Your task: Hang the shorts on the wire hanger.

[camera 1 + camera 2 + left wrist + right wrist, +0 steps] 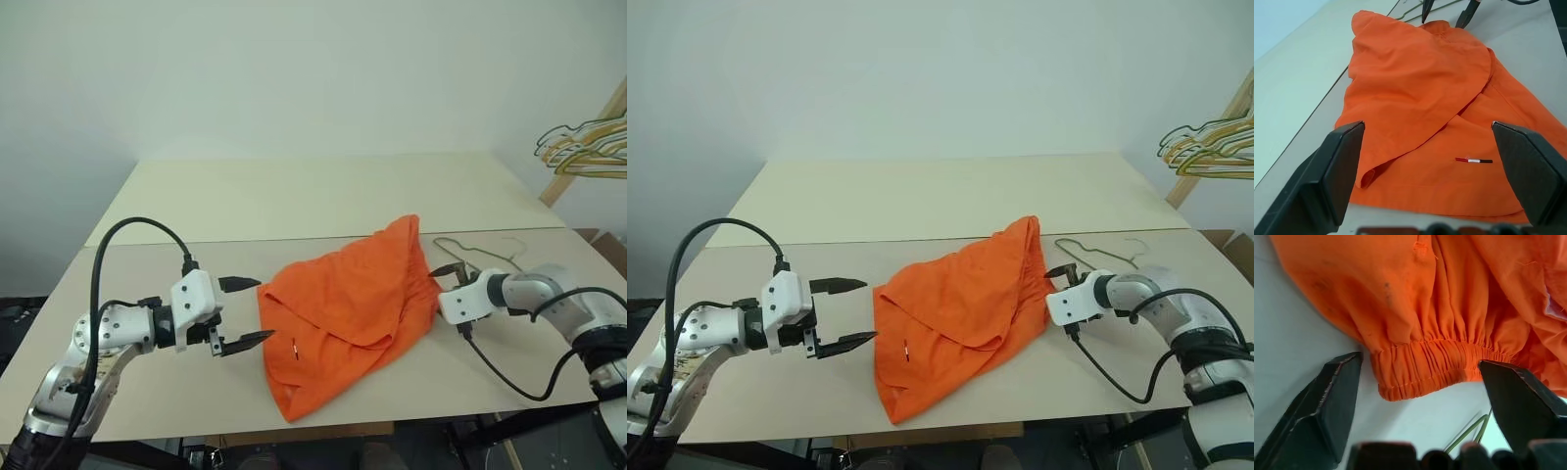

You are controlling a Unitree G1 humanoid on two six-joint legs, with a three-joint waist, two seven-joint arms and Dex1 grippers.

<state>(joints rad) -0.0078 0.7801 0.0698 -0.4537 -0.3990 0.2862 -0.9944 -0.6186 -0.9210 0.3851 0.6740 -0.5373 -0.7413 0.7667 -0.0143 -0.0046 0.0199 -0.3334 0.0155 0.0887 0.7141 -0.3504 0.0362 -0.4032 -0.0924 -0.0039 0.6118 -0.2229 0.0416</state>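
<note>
Black fingers [1342,171] of the left tool [243,313] stand spread wide, empty, aimed at the leg end of the shorts [348,313], just short of the cloth. Shorts lie crumpled on the desk [294,196], one fold over another, small white mark facing the left tool. Right tool [1420,396] is at the opposite end of the shorts, fingers apart on either side of the gathered waistband, nothing clamped; contact cannot be told. Wire hanger [480,257] lies flat on the desk just beyond the waistband end of the shorts, part of its wire showing under the right tool, none of it threaded into the cloth. Judgement: task barely begun. No grasp yet; left to do are lifting the waistband, picking up the hanger and feeding it in.
</note>
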